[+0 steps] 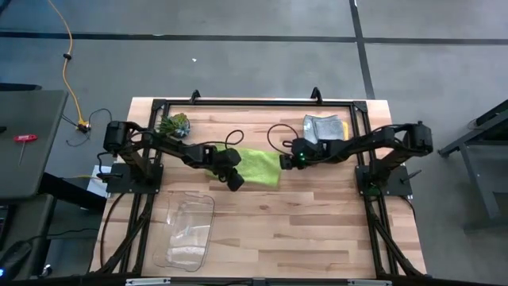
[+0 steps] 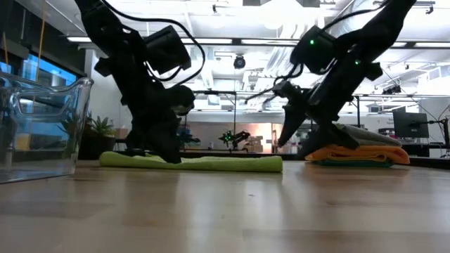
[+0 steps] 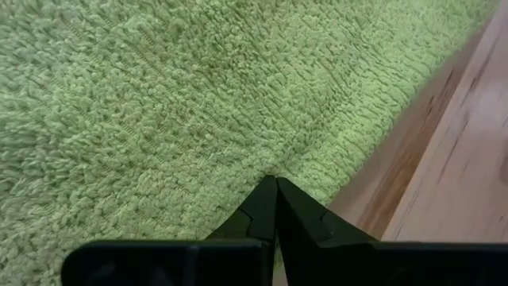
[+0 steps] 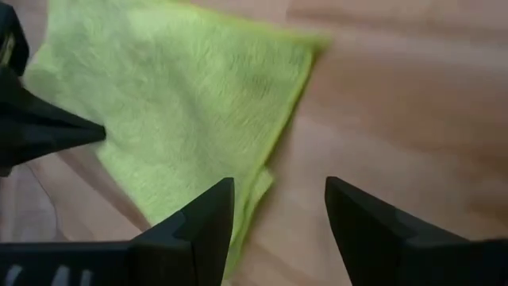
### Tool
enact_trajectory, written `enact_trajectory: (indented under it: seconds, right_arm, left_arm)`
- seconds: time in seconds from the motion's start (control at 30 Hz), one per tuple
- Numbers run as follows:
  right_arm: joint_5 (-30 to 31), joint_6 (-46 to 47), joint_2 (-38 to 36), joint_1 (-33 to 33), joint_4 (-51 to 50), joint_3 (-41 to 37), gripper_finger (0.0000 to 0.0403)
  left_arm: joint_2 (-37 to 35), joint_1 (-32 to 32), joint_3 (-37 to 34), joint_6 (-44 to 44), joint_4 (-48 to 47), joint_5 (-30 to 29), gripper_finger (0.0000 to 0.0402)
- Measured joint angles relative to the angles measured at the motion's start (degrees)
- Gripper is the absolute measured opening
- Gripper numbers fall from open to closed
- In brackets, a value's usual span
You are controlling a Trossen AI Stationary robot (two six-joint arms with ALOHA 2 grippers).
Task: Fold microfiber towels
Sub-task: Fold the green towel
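Left gripper (image 3: 275, 208) clenched on the lime green towel's (image 1: 259, 167) edge; right gripper (image 4: 279, 208) spread, hovering above the opposite edge. Risk: a thin pinch may slip when lifted, spoiling the fold.

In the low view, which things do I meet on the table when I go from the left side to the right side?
Clear plastic bin → left gripper, shut on the flat lime green microfiber towel → open right gripper → stack of folded towels, grey over orange over teal.
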Motion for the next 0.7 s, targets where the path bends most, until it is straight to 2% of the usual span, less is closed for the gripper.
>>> enact_trajectory:
  seconds: [0.1, 0.27, 0.53, 0.7]
  right_arm:
    - [-2.32, 3.77, 2.96, 1.14, 3.36, 0.02, 0.0188]
    - [-1.34, 10.55, 5.78, 4.01, 8.10, 0.05, 0.0188]
    - [7.45, 16.16, 7.20, 5.44, 13.62, 0.02, 0.0188]
    - [9.38, 16.13, 8.02, 4.06, 18.90, 0.04, 0.0188]
  left_arm:
    - [-0.35, 0.59, -0.05, -0.28, 0.34, 0.45, 0.0000]
    - [-0.35, 0.84, -0.05, -0.26, 0.29, 0.45, 0.0000]
    - [-0.29, 0.90, -0.07, -0.24, 1.25, 0.45, 0.0000]
    - [-0.29, 0.90, -0.07, 0.20, 1.30, 0.62, 0.0000]
